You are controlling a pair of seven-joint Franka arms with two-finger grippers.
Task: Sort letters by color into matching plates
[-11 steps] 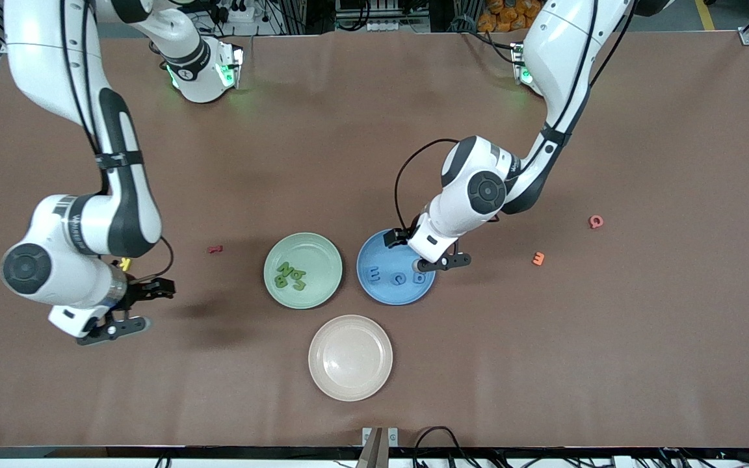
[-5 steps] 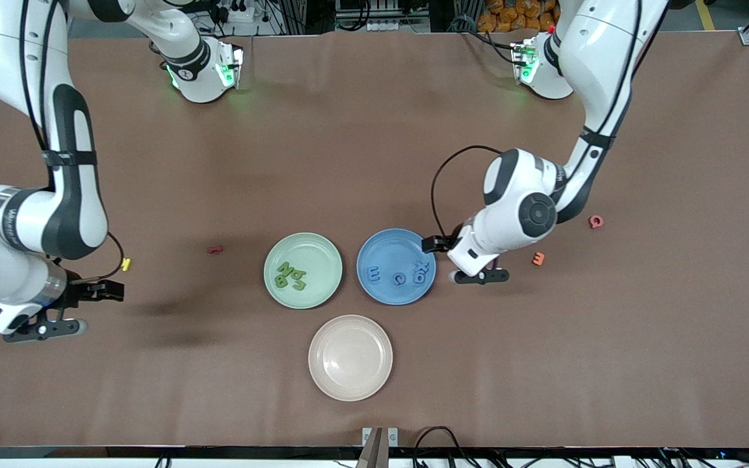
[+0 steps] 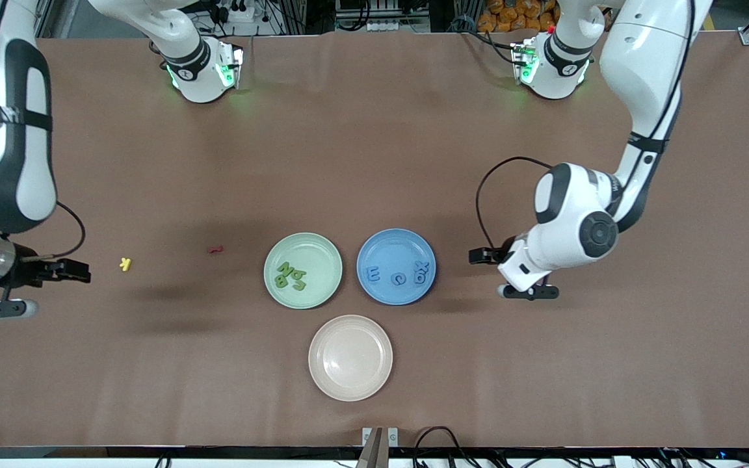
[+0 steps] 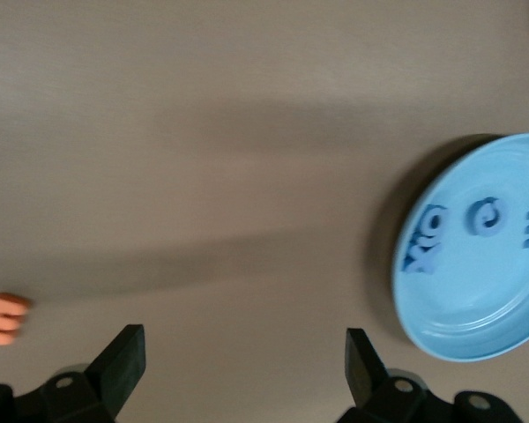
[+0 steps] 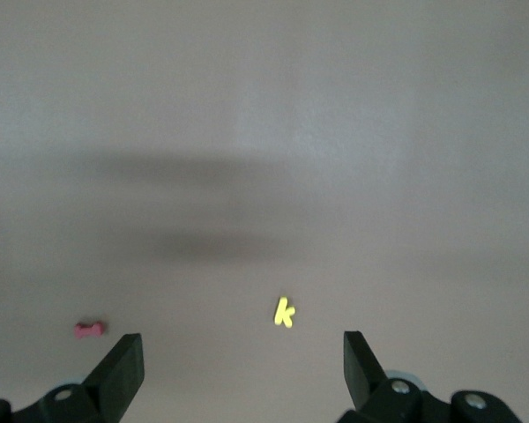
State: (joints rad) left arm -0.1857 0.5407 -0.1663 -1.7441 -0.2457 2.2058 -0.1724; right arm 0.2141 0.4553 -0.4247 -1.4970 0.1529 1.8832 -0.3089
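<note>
Front view, plates: the green plate (image 3: 303, 270) and the blue plate (image 3: 396, 266) sat side by side mid-table, nearer the camera edge; green letters (image 3: 290, 275) lay in one, blue letters (image 3: 396, 274) in the other.
Front view, grippers: the left gripper (image 3: 517, 273) hung over bare table beside the blue plate, fingers wide, empty; the right gripper (image 3: 20, 291) hung at the right arm's edge, fingers wide, empty.
Left wrist view: an orange letter (image 4: 3, 317) lay near one finger.
Right wrist view: a yellow letter (image 5: 284, 312) and a red letter (image 5: 89, 330) lay on the table.
Advice: no green or blue letters appeared loose; confirm before any pick.
</note>
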